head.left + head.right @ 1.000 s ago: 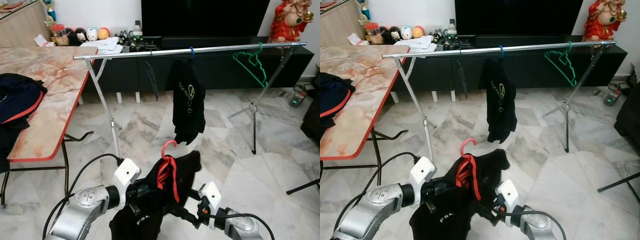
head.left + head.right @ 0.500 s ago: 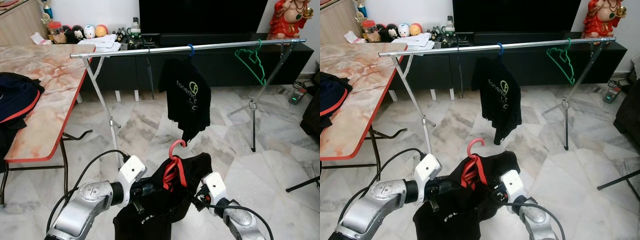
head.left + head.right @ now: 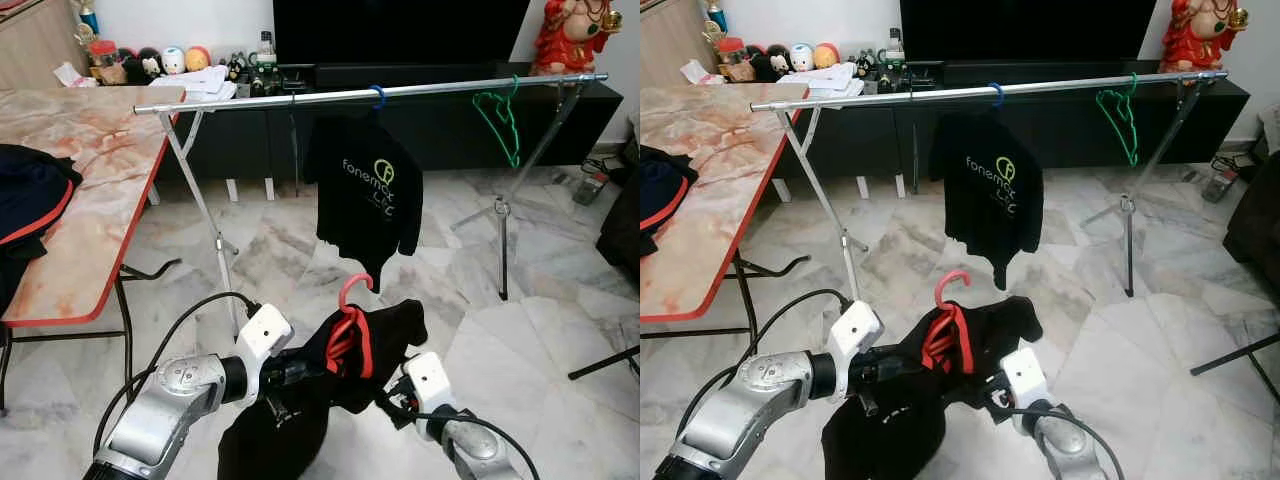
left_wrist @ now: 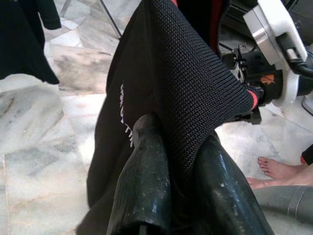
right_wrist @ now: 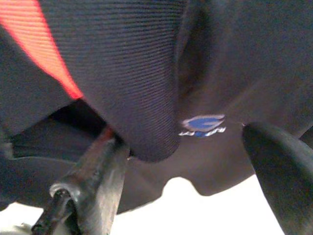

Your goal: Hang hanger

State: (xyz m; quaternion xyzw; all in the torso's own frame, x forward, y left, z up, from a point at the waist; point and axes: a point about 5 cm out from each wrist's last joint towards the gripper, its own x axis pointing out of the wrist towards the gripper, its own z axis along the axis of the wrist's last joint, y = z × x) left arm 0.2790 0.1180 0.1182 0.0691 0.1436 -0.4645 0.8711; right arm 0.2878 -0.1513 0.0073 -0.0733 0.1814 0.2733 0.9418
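A red hanger [image 3: 352,300] carries a black garment with red trim [image 3: 385,335], held low in front of me between both arms. My left gripper [image 3: 298,372] is shut on the garment's black cloth [image 4: 186,93], pinching a fold between its fingers [image 4: 146,181]. My right gripper [image 3: 392,392] sits at the garment's other side, open, with cloth [image 5: 137,73] hanging between its spread fingers [image 5: 98,181]. The silver clothes rail [image 3: 250,100] runs across ahead, well above the red hook.
A black printed t-shirt [image 3: 365,195] hangs on a blue hook mid-rail, just beyond the red hanger. An empty green hanger [image 3: 498,125] hangs to the right. A marble-top table [image 3: 90,190] with dark clothes [image 3: 30,200] stands left. A person's bare foot [image 4: 276,169] is nearby.
The view has shifted slightly. The hung black t-shirt has turned to face me and the green hanger has swung edge-on. The red hanger and garment have edged right and a little higher.
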